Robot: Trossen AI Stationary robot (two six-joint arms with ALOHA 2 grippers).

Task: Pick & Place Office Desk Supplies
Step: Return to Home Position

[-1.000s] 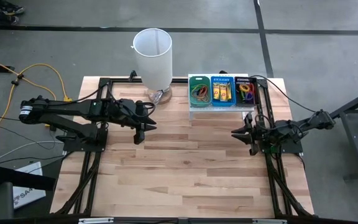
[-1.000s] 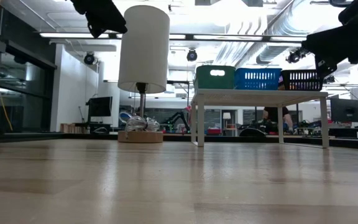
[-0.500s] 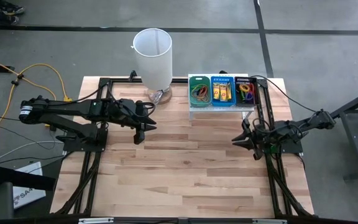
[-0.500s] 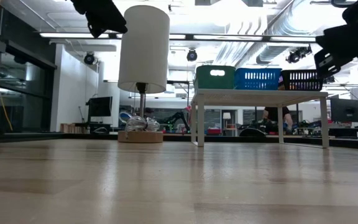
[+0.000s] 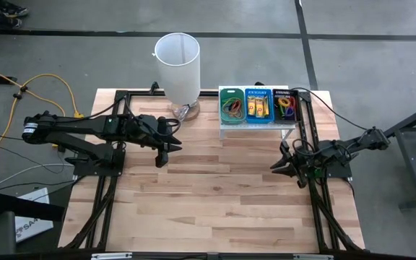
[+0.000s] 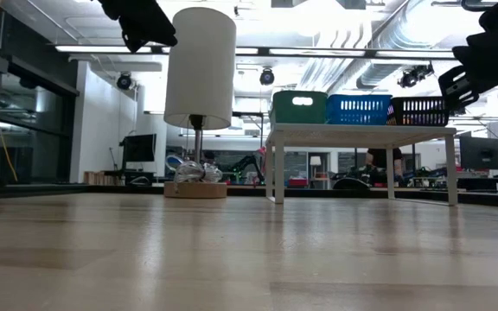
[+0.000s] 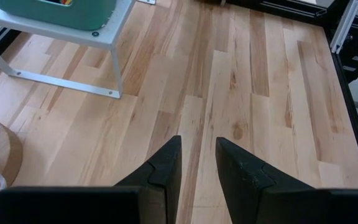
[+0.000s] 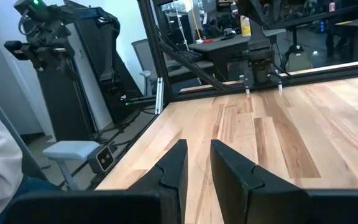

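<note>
Pale wood-plank tabletop (image 5: 215, 195), with a white cylindrical lampshade (image 5: 177, 58) at the back. On the white shelf (image 5: 258, 128) I see rubber bands (image 5: 231, 108) in the green bin (image 5: 222, 101), yellow packets (image 5: 259, 108) in the blue bin (image 5: 247, 105), and clips (image 5: 288, 107), hard to make out, in the black bin (image 5: 275, 96). The left end effector (image 7: 199, 140) and right end effector (image 8: 198, 143) hover slightly parted, holding nothing.

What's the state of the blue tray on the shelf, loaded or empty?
Loaded: the high view shows yellow packets lying inside the blue tray, the middle one of three on the white shelf.

No legible text, label or number anywhere, except a few letters on the white sign at the lower left of the high view.
</note>
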